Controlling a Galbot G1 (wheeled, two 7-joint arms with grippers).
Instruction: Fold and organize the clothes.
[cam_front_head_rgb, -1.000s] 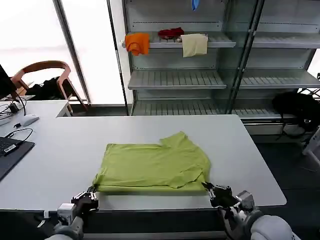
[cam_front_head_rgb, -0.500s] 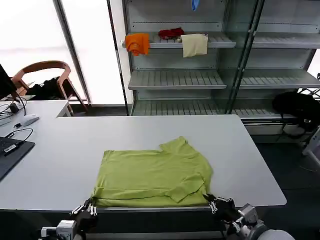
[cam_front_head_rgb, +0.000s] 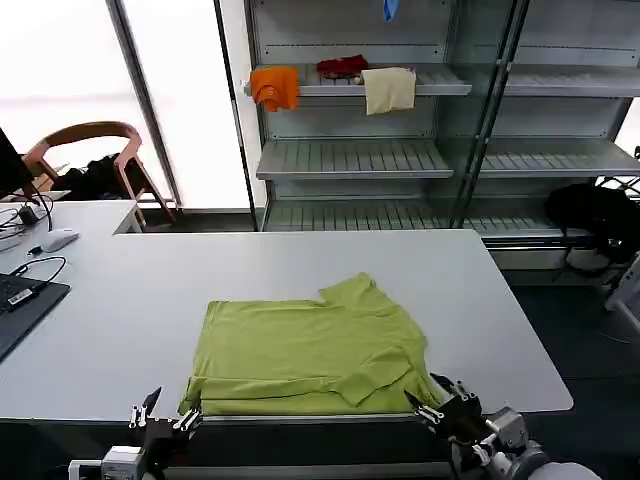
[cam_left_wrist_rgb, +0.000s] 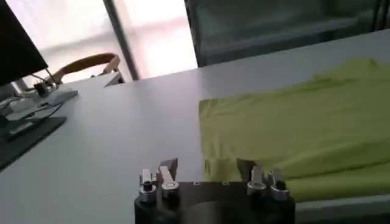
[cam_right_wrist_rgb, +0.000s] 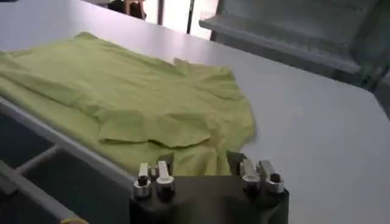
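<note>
Head view: T-shirt (cam_front_head_rgb: 310, 352) lies between left pincer (cam_front_head_rgb: 165, 417) and right pincer (cam_front_head_rgb: 441, 397), both apart.

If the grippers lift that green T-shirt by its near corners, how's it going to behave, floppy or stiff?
Probably floppy: the T-shirt lies flat on the table with soft wrinkles and a folded-over sleeve, so the middle would likely sag between the left gripper and right gripper. It looks thin, so probably light. Its folded layers may slip apart when lifted.
</note>
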